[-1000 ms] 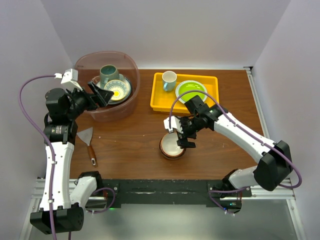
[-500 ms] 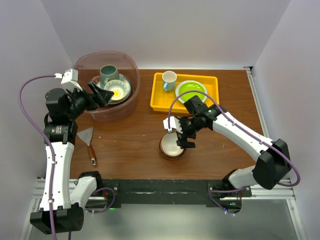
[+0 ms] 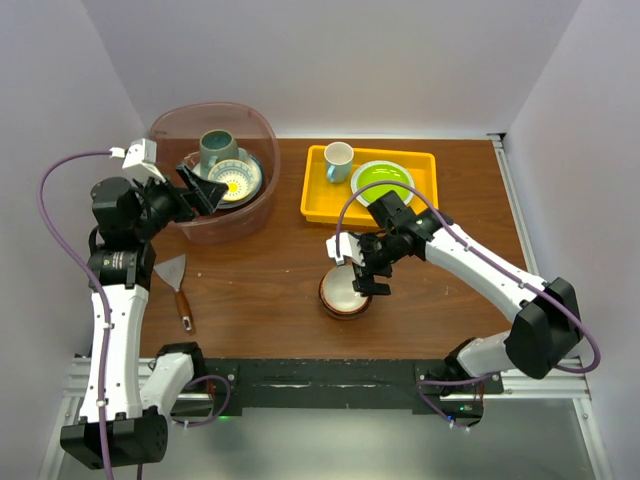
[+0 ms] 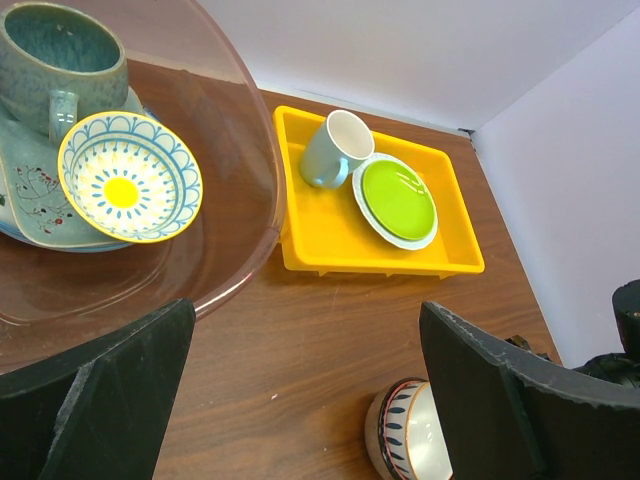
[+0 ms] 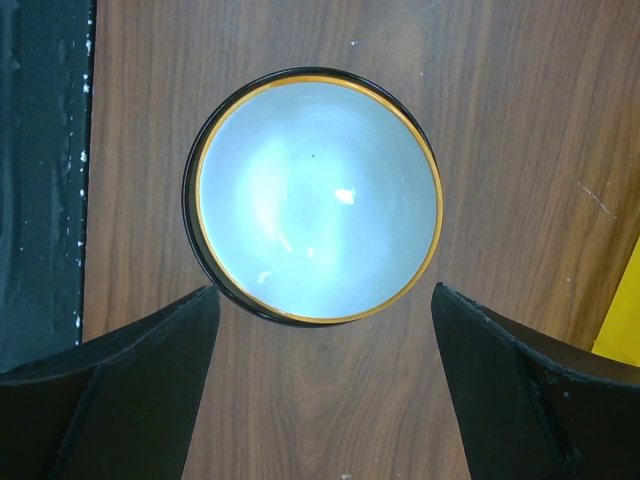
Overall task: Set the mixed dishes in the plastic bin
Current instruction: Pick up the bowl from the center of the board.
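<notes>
A striped bowl (image 3: 345, 292) with a white inside and a gold rim stands on the table near the front; it shows whole in the right wrist view (image 5: 315, 195) and partly in the left wrist view (image 4: 410, 430). My right gripper (image 3: 362, 268) is open and empty just above its right edge. The plastic bin (image 3: 255, 125) at the back left holds a teal mug (image 3: 216, 147), a patterned bowl (image 3: 235, 178) with a yellow centre and a pale green tray (image 4: 30, 215). My left gripper (image 3: 200, 190) is open and empty over the bin's near-left wall.
A yellow tray (image 3: 318, 205) at the back holds a small white cup (image 3: 338, 160) and a lime-green plate (image 3: 381, 181). A spatula (image 3: 177, 283) with a wooden handle lies on the table at the front left. Walls close in the left, back and right sides.
</notes>
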### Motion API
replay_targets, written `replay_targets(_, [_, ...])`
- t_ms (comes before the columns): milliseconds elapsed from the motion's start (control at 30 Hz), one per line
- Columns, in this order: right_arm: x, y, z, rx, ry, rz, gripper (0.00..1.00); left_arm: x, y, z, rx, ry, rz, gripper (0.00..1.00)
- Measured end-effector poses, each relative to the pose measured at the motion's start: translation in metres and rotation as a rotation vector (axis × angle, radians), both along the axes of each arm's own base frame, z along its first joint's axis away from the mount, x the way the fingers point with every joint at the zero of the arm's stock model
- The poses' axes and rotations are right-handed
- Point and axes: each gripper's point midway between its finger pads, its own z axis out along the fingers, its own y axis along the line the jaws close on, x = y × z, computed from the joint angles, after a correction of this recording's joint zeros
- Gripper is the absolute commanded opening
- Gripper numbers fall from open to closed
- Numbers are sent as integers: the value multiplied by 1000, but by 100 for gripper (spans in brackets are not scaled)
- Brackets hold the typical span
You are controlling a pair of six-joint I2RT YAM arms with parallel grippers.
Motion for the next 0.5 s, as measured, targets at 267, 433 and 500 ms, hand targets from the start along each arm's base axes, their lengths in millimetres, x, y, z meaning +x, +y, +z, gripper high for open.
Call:
replay_targets(267, [0, 0, -3, -5, 6, 0, 91, 0, 0, 0, 0, -1, 0, 100])
replay_targets(433, [1, 1, -3, -6, 7, 0, 91, -1, 0, 0, 0, -2, -3, 100])
replay_targets(500, [1, 1, -3, -6, 7, 0, 91, -1, -1, 1, 0, -2, -3, 100])
